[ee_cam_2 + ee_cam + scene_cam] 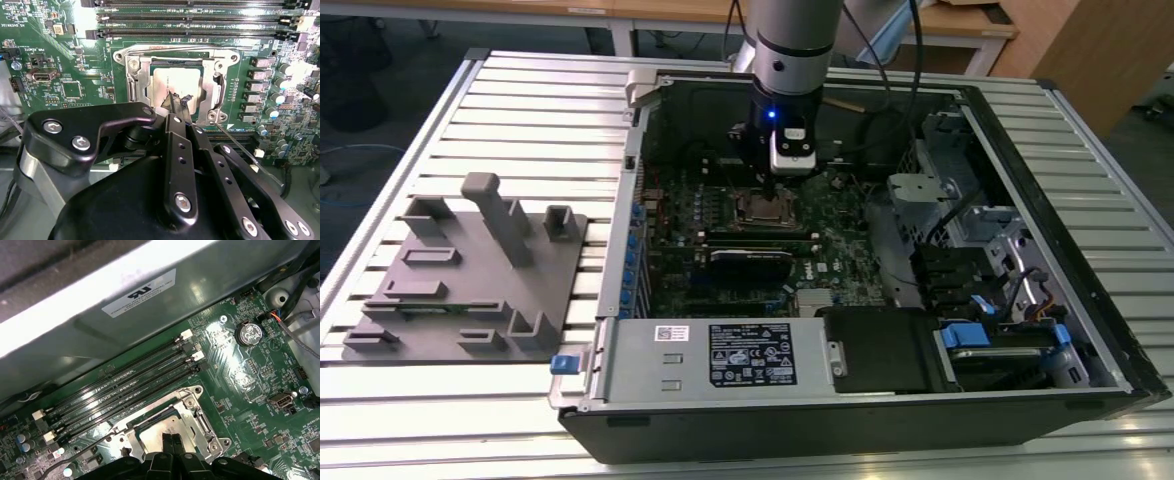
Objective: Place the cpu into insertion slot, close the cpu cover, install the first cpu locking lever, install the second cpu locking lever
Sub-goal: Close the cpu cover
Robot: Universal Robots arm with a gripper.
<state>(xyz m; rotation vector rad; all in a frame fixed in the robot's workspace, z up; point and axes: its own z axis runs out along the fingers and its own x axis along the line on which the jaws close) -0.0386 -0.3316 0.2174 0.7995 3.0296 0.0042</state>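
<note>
Atop a slatted metal table (520,110), inside the open computer case (1107,330), the gripper (174,100), fingers pinched together on nothing, hovers in the exterior view just toward twelve o'clock of the cpu (175,80) framed by its cpu cover (139,85), where a misaimed push could gouge the chip.

Grey fixture (467,290) on the slatted table (534,100) — beside the open computer case (1121,350); coin battery (248,333) inside.

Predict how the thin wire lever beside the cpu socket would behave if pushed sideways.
The lever looks like a thin metal rod, so it is probably light and springy, flexing rather than staying rigid. Its smooth, narrow surface could let the pincer slip off.
</note>
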